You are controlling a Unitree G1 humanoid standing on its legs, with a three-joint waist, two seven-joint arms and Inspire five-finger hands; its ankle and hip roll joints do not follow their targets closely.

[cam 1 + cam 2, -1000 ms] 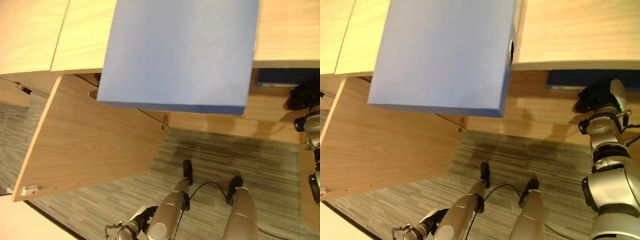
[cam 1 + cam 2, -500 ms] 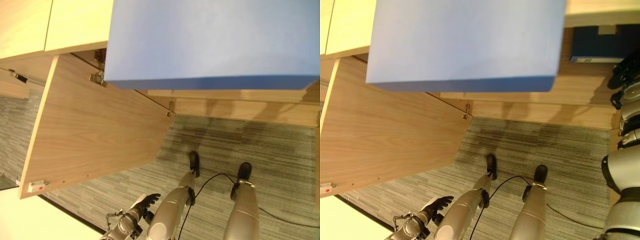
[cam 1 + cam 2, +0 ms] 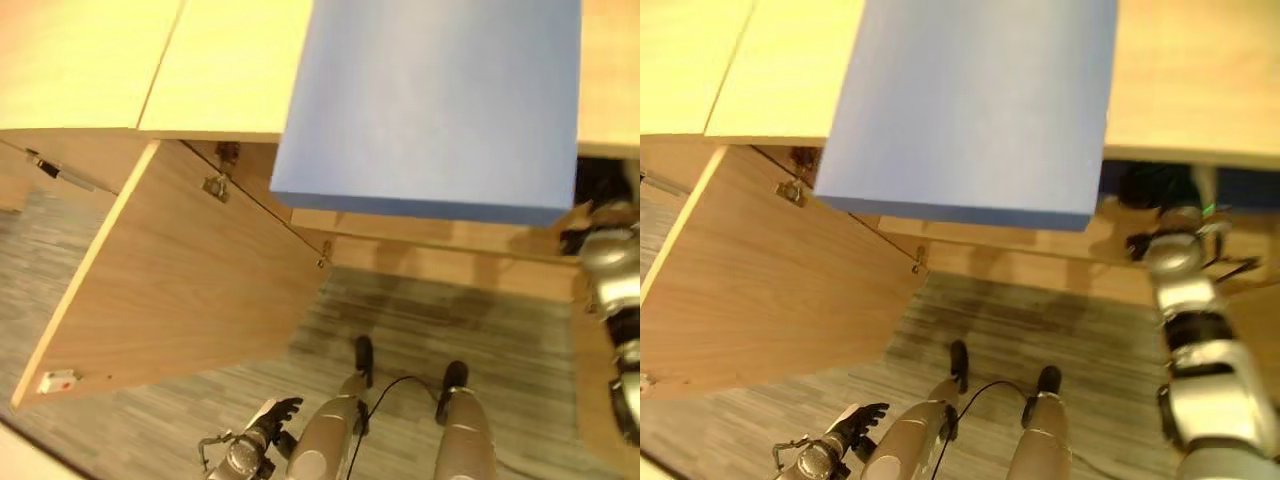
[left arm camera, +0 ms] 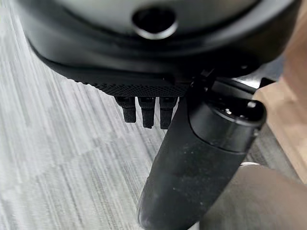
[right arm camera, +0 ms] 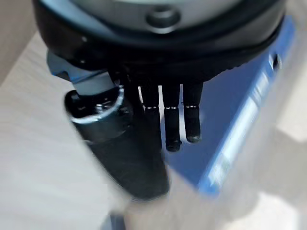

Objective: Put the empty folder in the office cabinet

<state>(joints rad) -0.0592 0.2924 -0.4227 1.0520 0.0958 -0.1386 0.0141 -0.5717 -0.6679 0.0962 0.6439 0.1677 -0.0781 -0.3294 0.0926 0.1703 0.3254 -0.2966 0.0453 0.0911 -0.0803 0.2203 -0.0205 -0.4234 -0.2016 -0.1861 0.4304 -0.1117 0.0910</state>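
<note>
A large light-blue folder (image 3: 430, 100) lies flat on the cabinet top (image 3: 1200, 80), its front edge jutting out over the opening. Below it, my right hand (image 3: 1155, 188) reaches into the cabinet under the top. In the right wrist view its fingers (image 5: 172, 120) are straight and hover over a darker blue folder (image 5: 240, 110) with a white spine label, which lies on the wooden shelf (image 5: 43, 120). My left hand (image 3: 268, 420) hangs low beside me over the carpet, fingers (image 4: 146, 110) relaxed and holding nothing.
A wooden cabinet door (image 3: 180, 280) stands swung open at the left, hinges (image 3: 215, 185) showing at its top corner. Grey striped carpet (image 3: 1040, 320) covers the floor in front of the cabinet. Another closed panel of the top (image 3: 70, 60) lies at far left.
The whole picture has swung, so the camera moved. My right hand stays inside the cabinet by the darker folder. The left hand still hangs open.
</note>
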